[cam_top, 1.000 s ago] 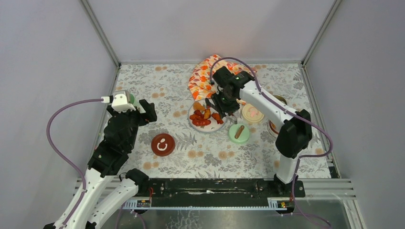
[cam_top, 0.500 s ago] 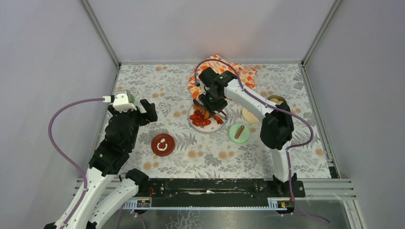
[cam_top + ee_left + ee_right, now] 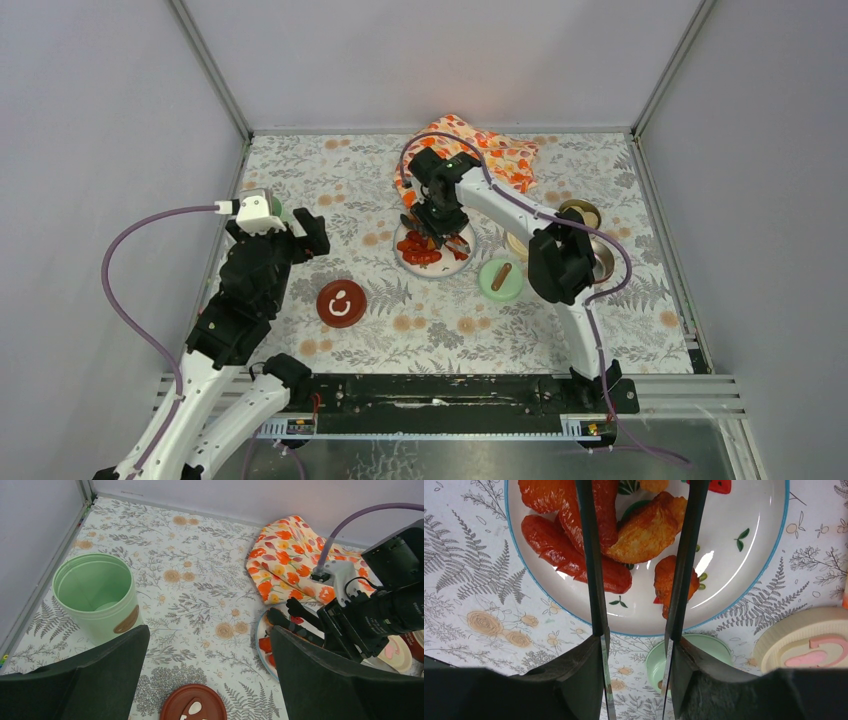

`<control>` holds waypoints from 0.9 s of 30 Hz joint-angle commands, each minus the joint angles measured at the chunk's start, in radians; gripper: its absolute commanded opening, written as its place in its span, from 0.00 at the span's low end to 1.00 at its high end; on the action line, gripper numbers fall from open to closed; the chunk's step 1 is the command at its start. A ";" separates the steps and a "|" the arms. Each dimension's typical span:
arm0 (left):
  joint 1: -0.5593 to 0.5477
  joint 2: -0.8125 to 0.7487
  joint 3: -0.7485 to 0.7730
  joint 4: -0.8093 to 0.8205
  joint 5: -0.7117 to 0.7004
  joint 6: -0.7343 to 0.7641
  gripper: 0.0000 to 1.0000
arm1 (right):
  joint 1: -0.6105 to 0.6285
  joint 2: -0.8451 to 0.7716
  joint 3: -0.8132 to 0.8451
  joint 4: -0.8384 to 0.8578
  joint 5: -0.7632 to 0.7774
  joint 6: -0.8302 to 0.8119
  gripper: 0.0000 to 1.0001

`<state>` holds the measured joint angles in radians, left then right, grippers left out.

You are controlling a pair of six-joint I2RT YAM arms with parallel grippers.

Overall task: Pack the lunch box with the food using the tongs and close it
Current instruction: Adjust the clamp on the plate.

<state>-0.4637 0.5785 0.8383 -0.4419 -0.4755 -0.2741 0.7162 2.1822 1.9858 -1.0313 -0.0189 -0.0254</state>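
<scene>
Right wrist: tongs (image 3: 591, 555) within right gripper (image 3: 636, 652), arms above food (image 3: 649, 527) on plate (image 3: 744, 540).

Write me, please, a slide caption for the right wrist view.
Right gripper holds the tongs open above fried food on the white plate.

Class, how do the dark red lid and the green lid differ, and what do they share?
The dark red lid bears a white mark; the green lid bears a brown one. The dark red lid lies left of the plate, the green lid right of it. Both are round and lie flat on the table.
</scene>
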 commanded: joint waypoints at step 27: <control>0.010 -0.008 -0.005 0.059 0.016 0.000 0.99 | 0.023 0.068 0.141 -0.149 -0.038 -0.055 0.50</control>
<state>-0.4633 0.5777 0.8379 -0.4419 -0.4671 -0.2741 0.7242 2.2543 2.0605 -1.1419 -0.0463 -0.0589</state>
